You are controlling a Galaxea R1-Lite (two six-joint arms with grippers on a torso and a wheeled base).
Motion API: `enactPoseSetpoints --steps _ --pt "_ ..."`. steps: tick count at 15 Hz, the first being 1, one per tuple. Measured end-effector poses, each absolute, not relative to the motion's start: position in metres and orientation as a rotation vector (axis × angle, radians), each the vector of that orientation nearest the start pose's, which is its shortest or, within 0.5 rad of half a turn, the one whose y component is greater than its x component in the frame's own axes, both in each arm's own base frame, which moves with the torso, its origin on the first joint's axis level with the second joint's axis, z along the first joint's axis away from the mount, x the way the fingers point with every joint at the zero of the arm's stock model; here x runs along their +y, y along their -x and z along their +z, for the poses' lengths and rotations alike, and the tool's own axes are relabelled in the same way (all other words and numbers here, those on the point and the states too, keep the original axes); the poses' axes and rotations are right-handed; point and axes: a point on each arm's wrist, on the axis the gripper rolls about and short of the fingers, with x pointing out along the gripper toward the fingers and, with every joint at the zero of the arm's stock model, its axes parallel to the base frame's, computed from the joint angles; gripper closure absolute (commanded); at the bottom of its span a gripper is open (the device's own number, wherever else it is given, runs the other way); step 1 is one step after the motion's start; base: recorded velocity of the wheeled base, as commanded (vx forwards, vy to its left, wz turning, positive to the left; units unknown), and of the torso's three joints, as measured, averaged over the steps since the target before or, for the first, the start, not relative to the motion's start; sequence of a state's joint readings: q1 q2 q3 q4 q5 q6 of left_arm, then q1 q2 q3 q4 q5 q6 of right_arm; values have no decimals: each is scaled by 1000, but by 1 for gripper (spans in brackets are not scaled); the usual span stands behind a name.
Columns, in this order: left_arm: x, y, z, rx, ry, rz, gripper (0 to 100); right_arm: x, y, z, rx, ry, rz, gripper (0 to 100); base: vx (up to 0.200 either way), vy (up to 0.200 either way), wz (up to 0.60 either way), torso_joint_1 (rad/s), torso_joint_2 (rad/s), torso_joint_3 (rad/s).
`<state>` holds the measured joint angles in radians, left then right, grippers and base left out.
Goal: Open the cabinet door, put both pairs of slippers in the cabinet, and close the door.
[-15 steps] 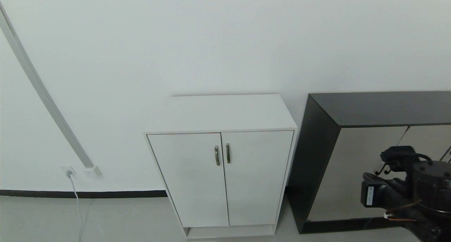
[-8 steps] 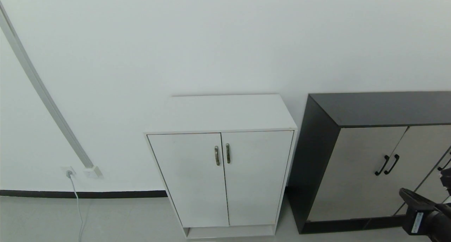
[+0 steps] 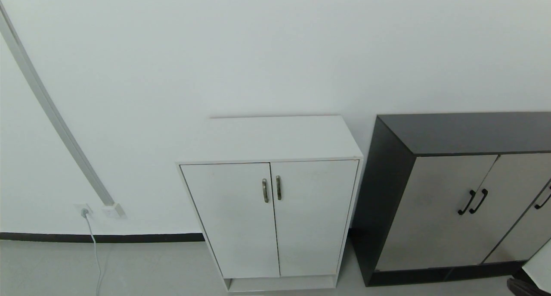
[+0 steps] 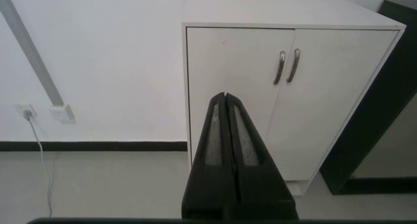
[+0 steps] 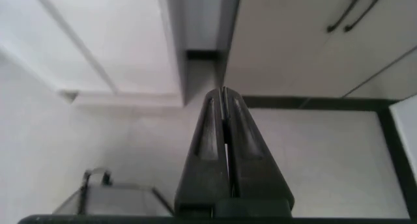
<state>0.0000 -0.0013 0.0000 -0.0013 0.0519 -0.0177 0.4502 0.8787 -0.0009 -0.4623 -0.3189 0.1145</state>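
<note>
Right gripper (image 5: 223, 92) has been drawn back toward the lower right, off the black cabinet (image 3: 452, 136)
White cabinet (image 3: 241, 218) is set against the wall beside it, doors shut; left gripper (image 4: 225, 97) and right gripper are pressed closed, nothing held

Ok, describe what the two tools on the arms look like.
Left tool: black, two long fingers tapering to a narrow tip, each with a grey inset panel along its length. Right tool: the same black wedge shape with grey insets.
</note>
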Motion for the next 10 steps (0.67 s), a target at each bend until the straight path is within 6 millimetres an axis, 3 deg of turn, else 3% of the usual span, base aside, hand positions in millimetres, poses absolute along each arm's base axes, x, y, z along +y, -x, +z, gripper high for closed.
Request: enactPoseSetpoints --steps 5,10 --pt "1 23 76 -3 17 52 100 8 -24 82 505 65 287 100 0 0 0 0 0 0" --pt "1 23 76 -3 18 52 100 3 -12 79 435 50 289 100 0 0 0 0 0 0"
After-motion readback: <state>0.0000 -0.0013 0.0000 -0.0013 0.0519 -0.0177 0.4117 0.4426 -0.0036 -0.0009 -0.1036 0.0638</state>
